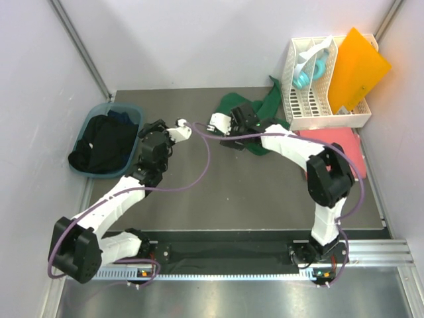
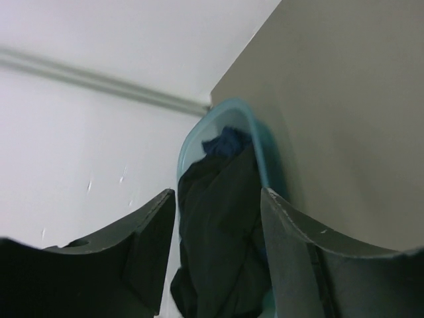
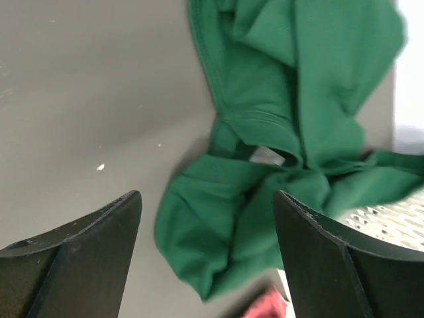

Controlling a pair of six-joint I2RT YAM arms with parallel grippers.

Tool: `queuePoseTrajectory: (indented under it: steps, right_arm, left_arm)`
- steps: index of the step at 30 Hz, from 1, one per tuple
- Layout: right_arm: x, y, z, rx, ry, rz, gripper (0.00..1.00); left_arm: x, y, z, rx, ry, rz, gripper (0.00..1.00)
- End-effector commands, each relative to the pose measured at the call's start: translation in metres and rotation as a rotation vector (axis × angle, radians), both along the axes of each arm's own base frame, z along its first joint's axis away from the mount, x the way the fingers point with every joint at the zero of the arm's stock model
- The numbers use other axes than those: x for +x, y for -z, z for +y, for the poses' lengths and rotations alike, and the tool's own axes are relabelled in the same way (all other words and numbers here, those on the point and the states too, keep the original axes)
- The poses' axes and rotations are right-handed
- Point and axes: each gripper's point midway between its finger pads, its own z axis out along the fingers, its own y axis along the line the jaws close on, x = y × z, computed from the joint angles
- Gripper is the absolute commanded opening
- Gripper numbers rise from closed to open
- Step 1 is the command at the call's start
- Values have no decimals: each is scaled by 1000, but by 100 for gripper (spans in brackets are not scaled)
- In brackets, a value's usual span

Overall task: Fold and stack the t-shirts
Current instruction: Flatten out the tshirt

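A crumpled dark green t-shirt (image 1: 268,106) lies at the back of the table beside the rack, and it fills the right wrist view (image 3: 265,86). My right gripper (image 1: 233,132) (image 3: 207,252) hovers open over its left edge, with nothing between the fingers. A coral pink t-shirt (image 1: 338,142) lies flat to the right, and its corner (image 3: 265,308) shows. Black t-shirts (image 1: 106,142) (image 2: 222,232) are heaped in a teal basin (image 1: 126,109) (image 2: 199,132). My left gripper (image 1: 141,140) (image 2: 218,265) stands open beside the basin, pointing at the heap and holding nothing.
A white slotted rack (image 1: 318,99) (image 3: 391,215) stands at the back right with an orange plastic sheet (image 1: 358,63) leaning in it. A blue cloth (image 2: 225,140) lies at the far end of the basin. White walls close in on the left, back and right.
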Motion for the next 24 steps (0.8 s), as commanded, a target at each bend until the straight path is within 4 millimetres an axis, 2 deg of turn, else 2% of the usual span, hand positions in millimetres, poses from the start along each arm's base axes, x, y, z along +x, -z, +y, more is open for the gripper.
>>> queuePoseTrajectory:
  steps: [1,3,5,11,20,24]
  right_arm:
    - [26,3,18,27,6,-56,80]
    - [34,6,21,18,13,-69,80]
    - [40,17,24,1,10,-65,80]
    - [64,32,29,-47,31,-101,80]
    - [83,54,39,-107,17,-134,78]
    - [87,65,42,-140,-1,-135,67]
  left_arm:
    - [4,-21,43,-55,-191,-81,57]
    - [5,-19,62,-67,-244,-75,56]
    - [7,-21,81,-96,-299,-85,54]
    - [13,-21,112,-158,-402,-73,49]
    - [21,-22,111,-167,-382,-70,49]
    - [23,-23,110,-174,-366,-70,49]
